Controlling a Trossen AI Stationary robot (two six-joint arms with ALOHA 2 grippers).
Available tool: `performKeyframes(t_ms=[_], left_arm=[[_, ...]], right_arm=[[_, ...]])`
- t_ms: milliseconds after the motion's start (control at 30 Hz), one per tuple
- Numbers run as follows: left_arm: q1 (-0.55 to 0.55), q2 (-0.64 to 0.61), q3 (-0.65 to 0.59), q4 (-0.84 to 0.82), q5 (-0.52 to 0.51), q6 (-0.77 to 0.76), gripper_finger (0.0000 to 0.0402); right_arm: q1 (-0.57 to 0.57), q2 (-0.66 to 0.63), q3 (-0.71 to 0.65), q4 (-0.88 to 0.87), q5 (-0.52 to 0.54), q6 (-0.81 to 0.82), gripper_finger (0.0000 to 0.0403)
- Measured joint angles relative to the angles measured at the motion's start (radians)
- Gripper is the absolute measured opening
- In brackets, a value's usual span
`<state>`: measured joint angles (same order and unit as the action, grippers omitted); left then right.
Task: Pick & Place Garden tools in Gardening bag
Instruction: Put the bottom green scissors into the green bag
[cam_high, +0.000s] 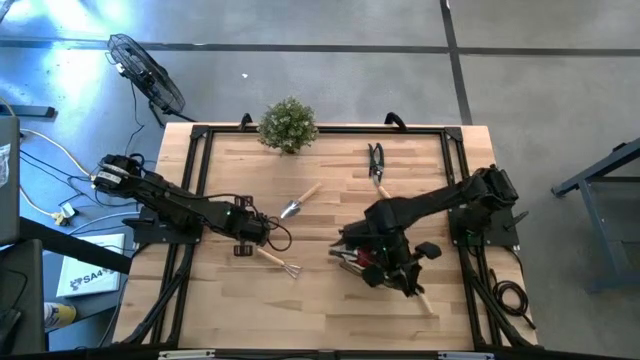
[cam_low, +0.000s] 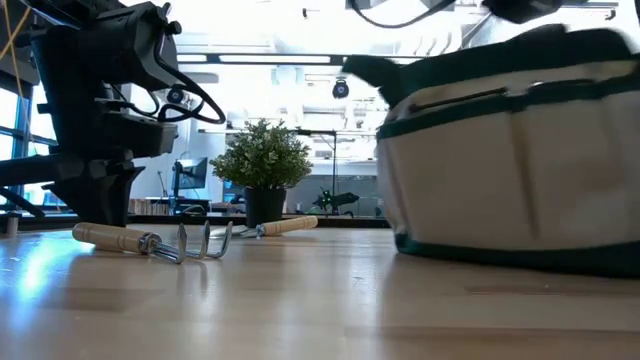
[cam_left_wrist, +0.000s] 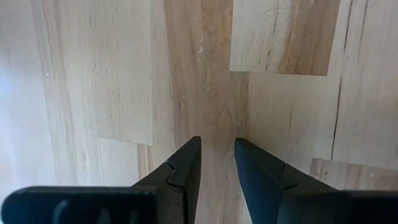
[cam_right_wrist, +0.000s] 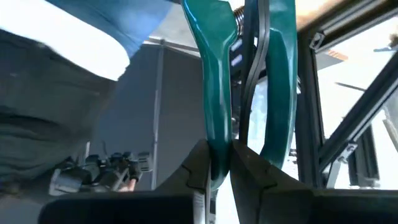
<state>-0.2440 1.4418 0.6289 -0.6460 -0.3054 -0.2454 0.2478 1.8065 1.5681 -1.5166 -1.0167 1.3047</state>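
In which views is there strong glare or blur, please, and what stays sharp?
Low view: bright ceiling lights wash out the background, the gardening bag looms soft, the rake stays sharp. Right wrist view: the green-handled pruners are close and backlit. Left wrist view: evenly lit table. High view: glare on the floor beside the table.

A: Where's free room on my table (cam_high: 330, 300)?

B: Front strip betw. the arms is bare wood, also the back-left corner.

A: What's blocking?

B: Mid-table: trowel (cam_high: 299, 202), and rake (cam_high: 279, 262) lying just beside my left gripper (cam_high: 268, 232); bare wood under its parted fingers. Back edge: potted plant (cam_high: 288, 124). Dark snips (cam_high: 376, 160) lie back-right. My right arm and right gripper (cam_right_wrist: 219, 165), clamped on green-handled pruners (cam_right_wrist: 245, 81), cover the bag (cam_low: 520, 150); approach to the bag from above is taken up.
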Motion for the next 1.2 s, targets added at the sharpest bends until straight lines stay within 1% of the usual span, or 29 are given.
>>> performKeyframes(t_ms=[133,233,467,633,1067,1200], left_arm=[[0.0,0.0,-0.001,0.006,-0.002,0.017,0.01],[0.0,0.0,-0.001,0.008,-0.002,0.032,0.01],[0.0,0.0,-0.001,0.011,-0.004,0.031,0.01],[0.0,0.0,-0.003,0.013,-0.004,0.03,0.01],[0.0,0.0,-0.002,0.024,-0.004,0.031,0.01],[0.0,0.0,-0.002,0.023,-0.004,0.03,0.01]], right_arm=[[-0.046,0.003,0.0,-0.005,0.032,-0.031,0.0026],[-0.074,0.029,0.0,-0.013,0.03,-0.065,0.0026],[-0.112,0.123,0.0,-0.024,-0.066,-0.199,0.0026],[-0.139,0.144,0.0,-0.054,-0.088,-0.27,0.0026],[-0.237,0.144,0.0,-0.054,-0.108,-0.284,0.0026],[-0.254,0.144,0.0,-0.054,-0.082,-0.292,0.0037]])
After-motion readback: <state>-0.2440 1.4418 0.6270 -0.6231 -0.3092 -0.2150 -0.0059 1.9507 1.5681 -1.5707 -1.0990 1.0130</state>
